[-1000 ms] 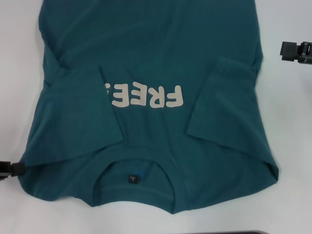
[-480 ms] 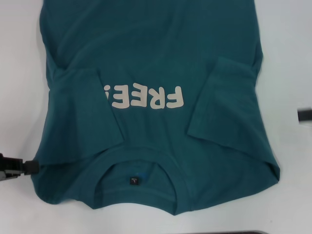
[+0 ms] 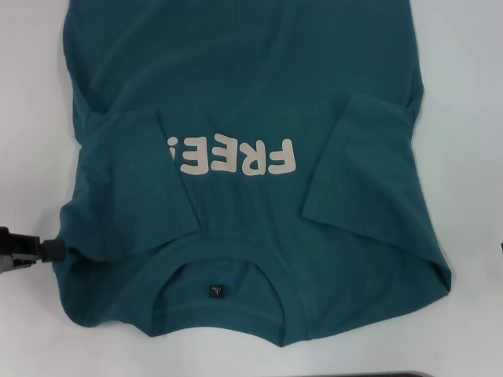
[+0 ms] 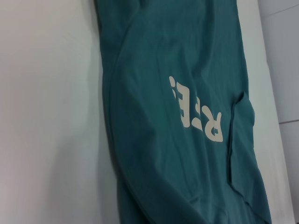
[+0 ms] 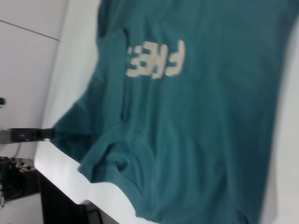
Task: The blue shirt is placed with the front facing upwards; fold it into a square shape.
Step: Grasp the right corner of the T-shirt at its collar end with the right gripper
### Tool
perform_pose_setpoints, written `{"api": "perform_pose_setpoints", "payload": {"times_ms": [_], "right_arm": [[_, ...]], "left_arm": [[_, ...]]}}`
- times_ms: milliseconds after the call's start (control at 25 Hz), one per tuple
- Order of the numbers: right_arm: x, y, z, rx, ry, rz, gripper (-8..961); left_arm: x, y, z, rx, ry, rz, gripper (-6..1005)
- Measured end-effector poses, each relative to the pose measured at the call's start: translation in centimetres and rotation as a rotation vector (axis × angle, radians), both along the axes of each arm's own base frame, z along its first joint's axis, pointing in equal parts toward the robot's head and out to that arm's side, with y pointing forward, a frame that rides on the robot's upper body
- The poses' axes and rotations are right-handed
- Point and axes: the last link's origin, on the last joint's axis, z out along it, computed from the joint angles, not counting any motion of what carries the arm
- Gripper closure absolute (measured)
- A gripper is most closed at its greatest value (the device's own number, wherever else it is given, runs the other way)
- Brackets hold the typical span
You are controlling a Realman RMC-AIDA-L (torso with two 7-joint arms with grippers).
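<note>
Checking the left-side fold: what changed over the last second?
The left gripper moved up and inward, carrying the gripped shoulder edge of the blue shirt with it, so the fabric bunches there. The right gripper withdrew and is now out of the head view. The folded-in sleeves, the FREE! print and the collar stayed put.

Setting: a lab-type test bench, judged from a plain white table (image 3: pixel 471 157) and, in the right wrist view, a bare white wall (image 5: pixel 28 60) and dark equipment (image 5: pixel 18 177) below the table edge.
</note>
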Motion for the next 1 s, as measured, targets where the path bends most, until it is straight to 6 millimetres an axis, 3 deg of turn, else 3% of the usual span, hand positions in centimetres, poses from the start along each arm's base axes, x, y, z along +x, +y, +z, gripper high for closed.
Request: {"api": "perform_pose_setpoints", "payload": {"times_ms": [600,1000], "right_arm": [[-0.3,0.0,-3.2,-0.095,-0.034,-0.062,88],[-0.1,0.2,-4.0,-0.089,-0.058,-0.086,88]], "left_arm": [[0.4,0.7,0.1,0.001,0.006,-0.019,982],[0.5,0.9,0.2,0.005,0.006,-0.024,982]]}}
